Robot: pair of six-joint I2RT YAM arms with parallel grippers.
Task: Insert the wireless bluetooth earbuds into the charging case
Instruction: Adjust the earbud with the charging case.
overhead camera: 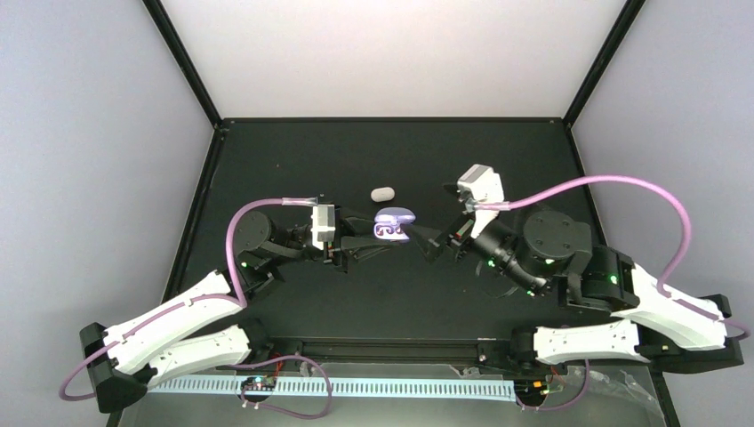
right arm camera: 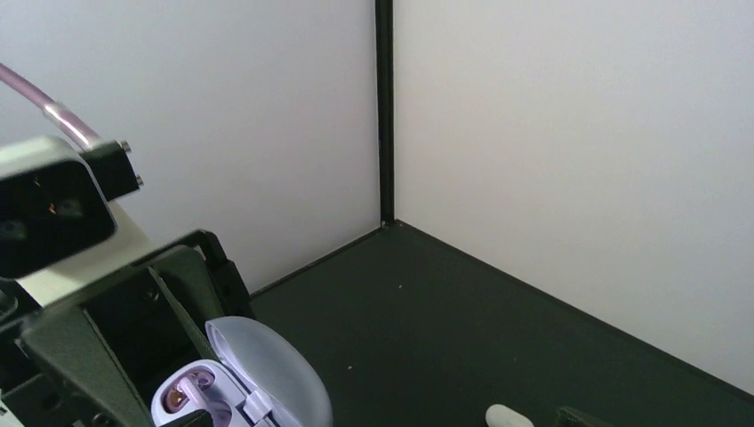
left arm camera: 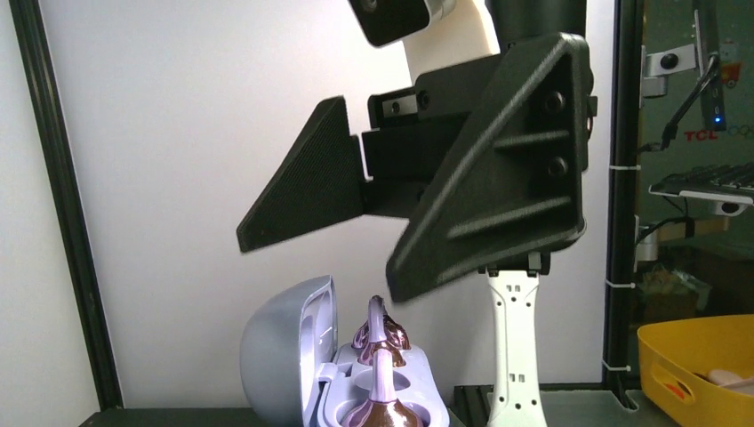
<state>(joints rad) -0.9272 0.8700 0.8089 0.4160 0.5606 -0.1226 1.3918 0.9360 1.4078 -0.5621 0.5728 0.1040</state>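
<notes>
My left pincer (overhead camera: 373, 242) is pressed together at mid-tabletop, by the look of it clamped on the base of the open lavender charging case (overhead camera: 396, 221). Its own fingers fall outside the left wrist view, so I hedge on the exact hold. My right pincer (overhead camera: 429, 244) faces it from the other side of the case, spread wide and carrying nothing, its black fingers hanging close by the case's open top.

Inside the case, with the lid (left arm camera: 286, 347) tipped back on its hinge, two purple earbuds (left arm camera: 381, 331) stand in their wells. One sits behind the other, glossy stems pointing up. Whether each is pressed fully home I cannot tell from here. A closed white case (overhead camera: 381, 192) lies on the black tabletop (overhead camera: 293, 160) a little beyond the lavender one, apart from both pincers.

My reading of the handling: the buds are tiny, nearly weightless, hard-shelled and slick. They are apt to squirt out of a hard squeeze or tip over in a well. The stem, taken across its sides with light pressure, looks the safest hold, since the rounded head offers little purchase. The case is light too and would likely skid under a downward push, so it wants holding by its base, never by the thin hinged lid.
</notes>
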